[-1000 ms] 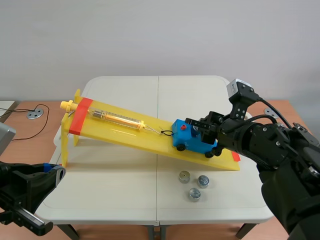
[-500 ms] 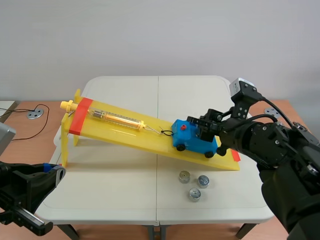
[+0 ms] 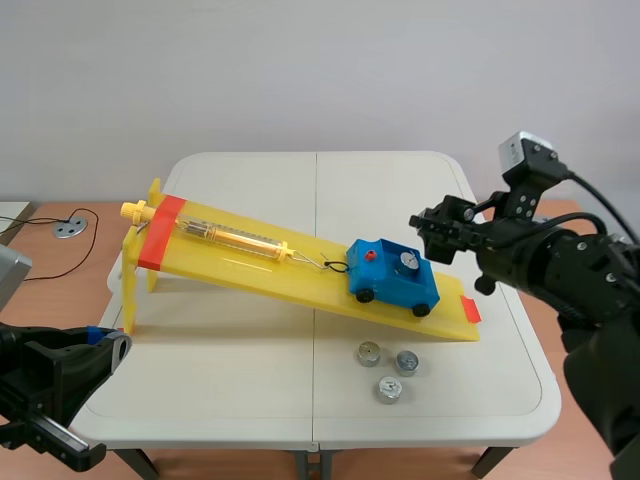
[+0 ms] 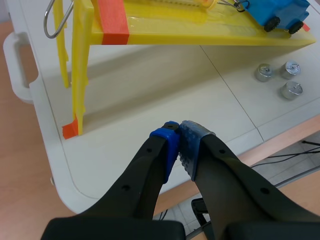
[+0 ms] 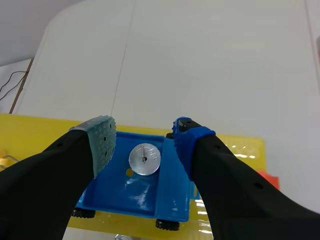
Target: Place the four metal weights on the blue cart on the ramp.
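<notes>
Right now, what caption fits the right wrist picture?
Open right gripper over the blue cart, with one metal weight sitting inside it.

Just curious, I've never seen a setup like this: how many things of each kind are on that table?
Metal weights: 4
Blue cart: 1
Yellow ramp: 1
Spring scale: 1
Total: 7

Blue cart (image 3: 392,280) on ramp (image 3: 250,268) holds one weight (image 5: 145,158); three weights (image 3: 406,361) beside ramp.
</notes>
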